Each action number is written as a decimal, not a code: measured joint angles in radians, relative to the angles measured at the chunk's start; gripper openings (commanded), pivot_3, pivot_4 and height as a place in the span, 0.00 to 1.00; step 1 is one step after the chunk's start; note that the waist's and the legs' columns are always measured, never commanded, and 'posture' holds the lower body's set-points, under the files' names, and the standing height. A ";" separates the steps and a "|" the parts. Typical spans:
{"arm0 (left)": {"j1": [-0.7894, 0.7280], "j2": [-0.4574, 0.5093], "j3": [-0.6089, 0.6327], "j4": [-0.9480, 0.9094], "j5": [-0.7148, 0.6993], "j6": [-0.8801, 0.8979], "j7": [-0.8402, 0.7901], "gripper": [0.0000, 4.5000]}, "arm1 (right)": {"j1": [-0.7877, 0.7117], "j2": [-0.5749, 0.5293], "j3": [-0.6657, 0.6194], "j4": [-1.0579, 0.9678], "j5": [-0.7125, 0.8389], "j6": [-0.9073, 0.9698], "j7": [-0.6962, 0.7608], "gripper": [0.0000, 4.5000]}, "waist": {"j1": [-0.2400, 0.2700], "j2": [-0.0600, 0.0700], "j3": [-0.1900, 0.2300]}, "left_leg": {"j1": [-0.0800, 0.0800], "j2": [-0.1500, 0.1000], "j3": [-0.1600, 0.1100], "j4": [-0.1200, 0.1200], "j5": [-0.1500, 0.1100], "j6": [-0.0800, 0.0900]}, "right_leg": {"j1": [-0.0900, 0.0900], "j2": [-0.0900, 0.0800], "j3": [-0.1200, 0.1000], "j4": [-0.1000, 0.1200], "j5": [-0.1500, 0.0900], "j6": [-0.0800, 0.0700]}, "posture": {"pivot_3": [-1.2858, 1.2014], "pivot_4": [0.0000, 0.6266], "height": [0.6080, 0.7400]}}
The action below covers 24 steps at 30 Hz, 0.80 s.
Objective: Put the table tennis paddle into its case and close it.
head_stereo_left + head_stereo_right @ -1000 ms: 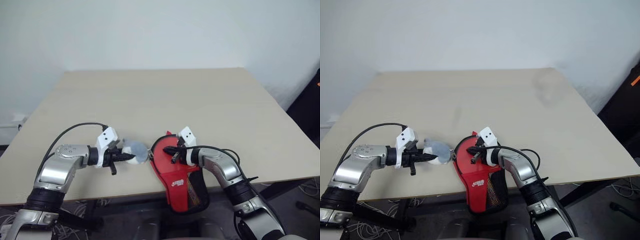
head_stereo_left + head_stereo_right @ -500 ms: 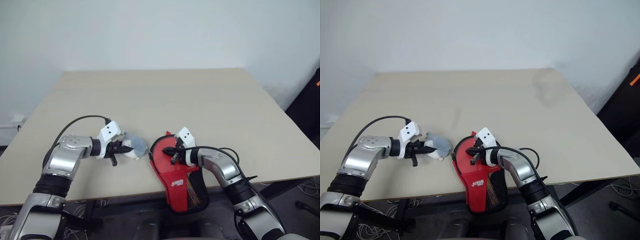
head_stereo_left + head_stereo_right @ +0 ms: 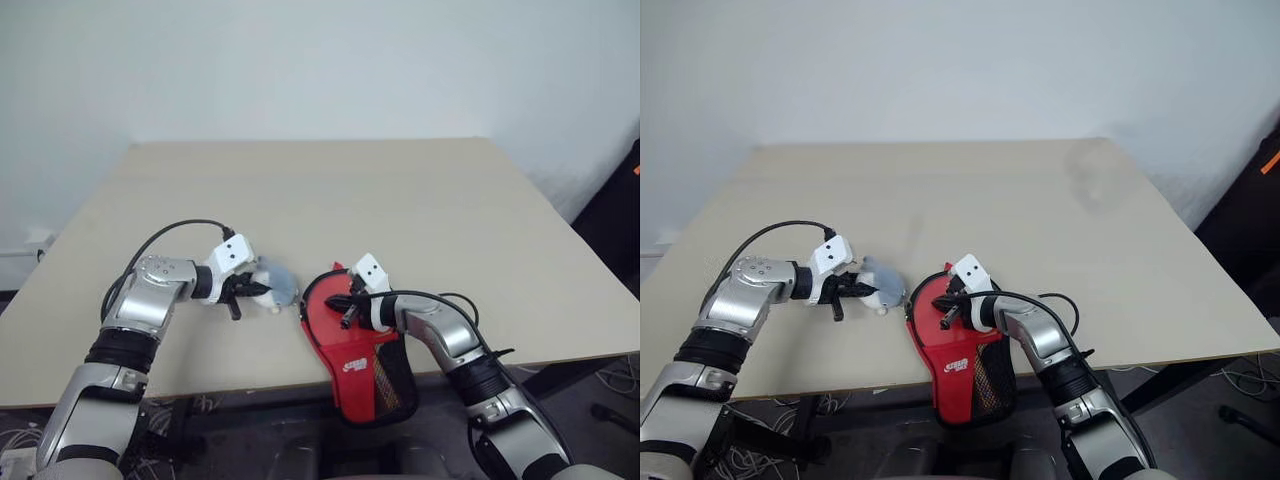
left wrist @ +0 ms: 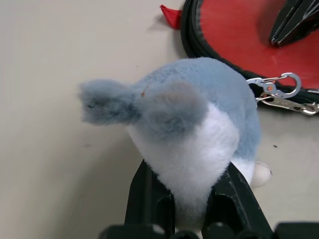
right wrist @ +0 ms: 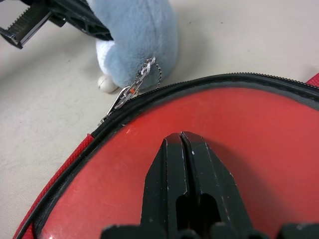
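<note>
Lower centre of frame: zip pull drawn around the case (image 3: 355, 345)

Left gripper (image 4: 192, 191), pinching the plush keychain (image 4: 194, 124), has advanced up-frame, dragging the zipper; right gripper (image 5: 182, 142), shut and empty, pins the case, paddle unseen, presumably inside.

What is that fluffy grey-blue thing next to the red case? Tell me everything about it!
The fluffy grey-blue and white plush toy is small and rounded, with soft fur, a stubby fin-like tuft and a white belly. A little silver clip on a short chain joins it to the edge of the red zip-up case. It sits on the beige table, pinched between the left gripper's black fingers, right beside the case.
</note>
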<state>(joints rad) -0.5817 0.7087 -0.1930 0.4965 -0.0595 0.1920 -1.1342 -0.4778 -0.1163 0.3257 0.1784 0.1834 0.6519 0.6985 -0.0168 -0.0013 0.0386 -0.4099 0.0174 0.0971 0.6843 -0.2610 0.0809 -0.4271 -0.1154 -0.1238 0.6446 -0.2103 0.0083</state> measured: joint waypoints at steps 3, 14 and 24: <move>-0.049 -0.006 -0.013 0.067 0.031 -0.032 0.012 0.06 | -0.002 0.001 0.003 0.001 0.000 0.001 0.001 0.00 | -0.002 0.000 0.000 | 0.000 0.000 0.000 0.000 0.000 0.000 | 0.000 0.000 0.000 0.000 0.000 0.000 | 0.52 0.00 0.74; -0.245 -0.118 -0.037 0.388 0.172 -0.147 0.195 0.06 | -0.011 0.001 0.007 0.010 0.000 0.003 0.001 0.00 | -0.002 -0.001 -0.001 | 0.000 0.000 0.000 0.001 0.001 0.002 | 0.001 0.001 0.000 0.002 0.000 0.000 | 0.52 0.00 0.74; -0.351 -0.264 -0.037 0.604 0.277 -0.225 0.451 0.06 | -0.016 0.001 0.008 0.019 0.000 0.005 0.001 0.00 | 0.007 -0.003 -0.002 | 0.000 -0.001 -0.002 0.004 0.001 0.006 | 0.001 -0.002 -0.002 0.004 0.000 0.000 | 0.52 0.00 0.74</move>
<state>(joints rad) -0.9332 0.4444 -0.2300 1.1001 0.2170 -0.0328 -0.6837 -0.4937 -0.1150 0.3334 0.1974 0.1833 0.6571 0.6998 -0.0100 -0.0040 0.0368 -0.4103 0.0161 0.0947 0.6883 -0.2597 0.0872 -0.4258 -0.1174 -0.1256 0.6488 -0.2101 0.0085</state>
